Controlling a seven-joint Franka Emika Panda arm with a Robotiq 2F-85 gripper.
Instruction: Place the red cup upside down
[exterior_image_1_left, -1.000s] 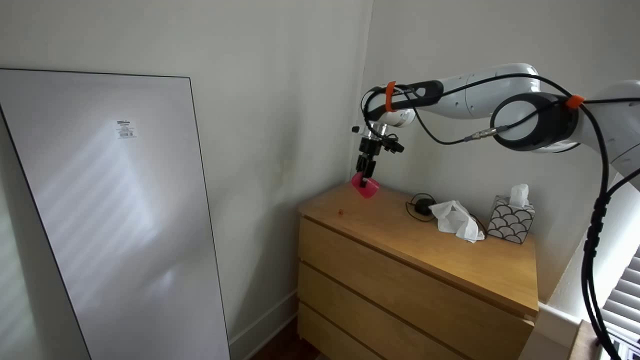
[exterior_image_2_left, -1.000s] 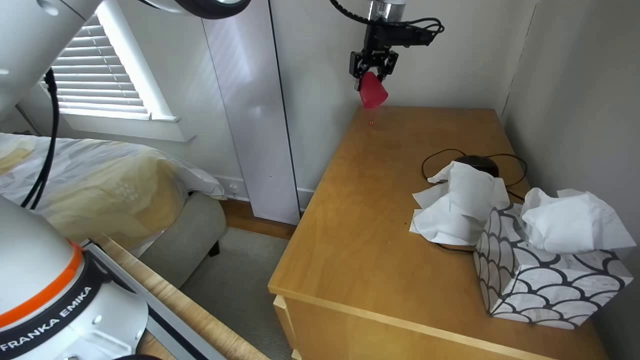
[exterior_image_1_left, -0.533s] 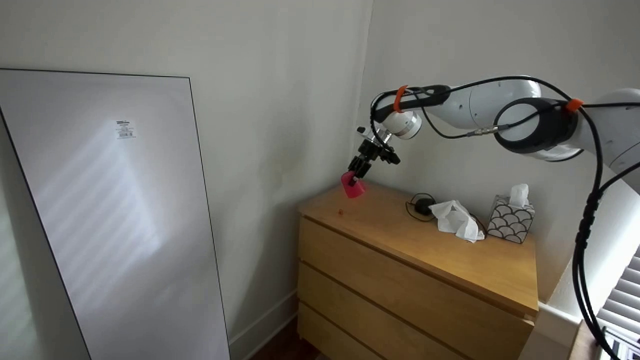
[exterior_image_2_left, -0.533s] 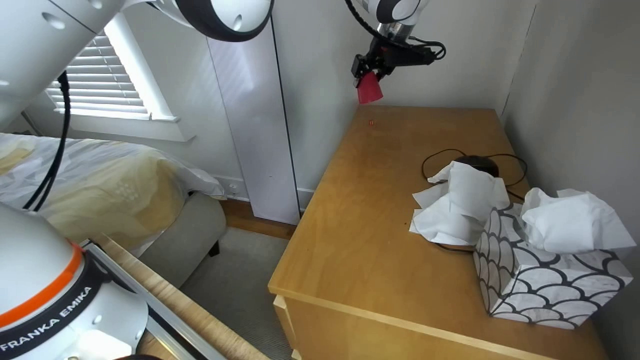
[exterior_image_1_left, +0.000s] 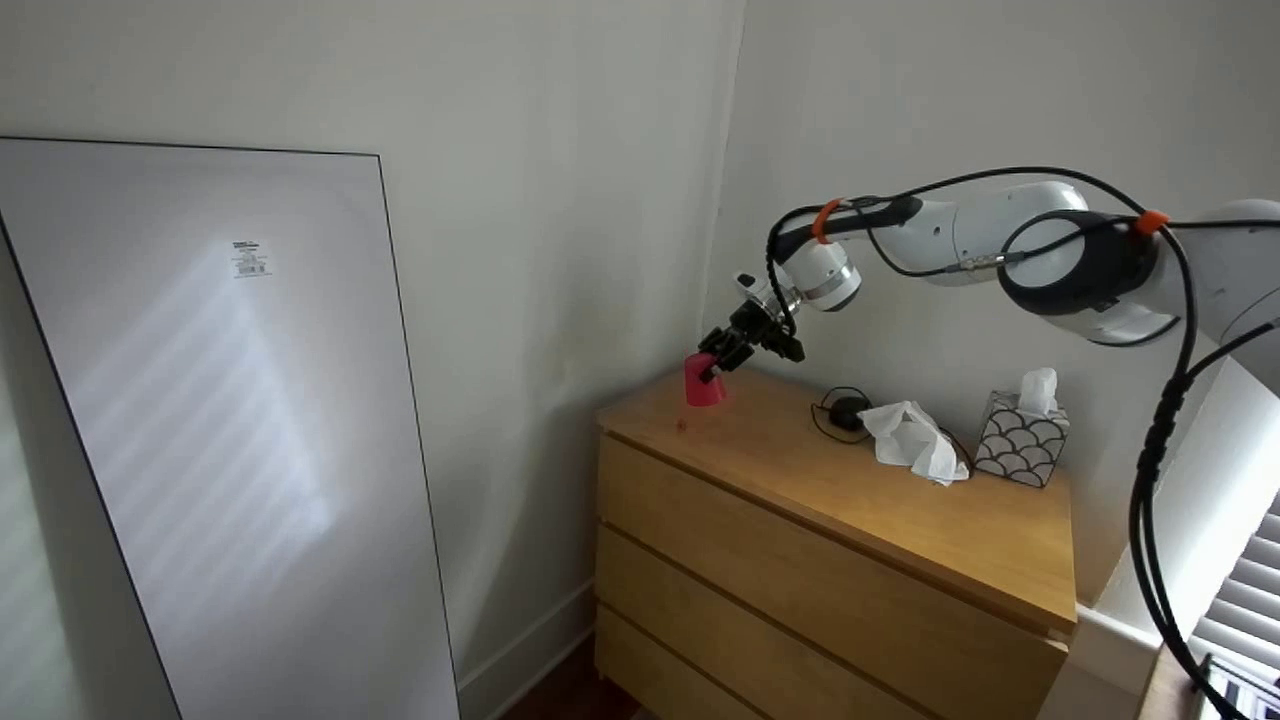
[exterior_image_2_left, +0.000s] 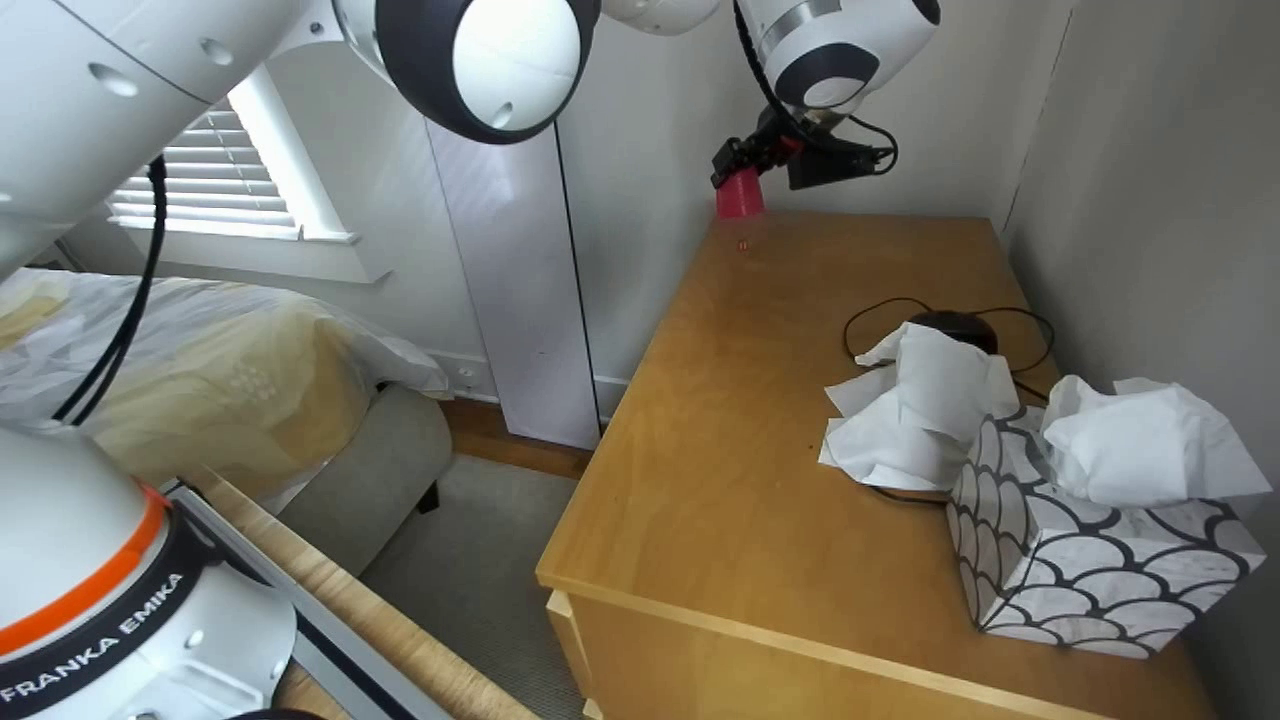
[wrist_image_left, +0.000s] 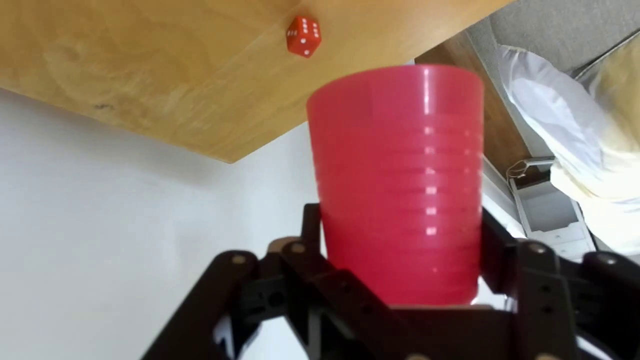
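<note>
Red cup (wrist_image_left: 397, 175) | in hand (wrist_image_left: 401, 232), between fingers (wrist_image_left: 311, 225) | wide end down

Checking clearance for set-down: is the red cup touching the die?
Apart. Wrist view shows a strip of dresser top between the red cup and the die.

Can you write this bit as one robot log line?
red cup: clamped in jaws, wide end down | touching dresser: can't tell | red die: on dresser | release: not yet
</note>
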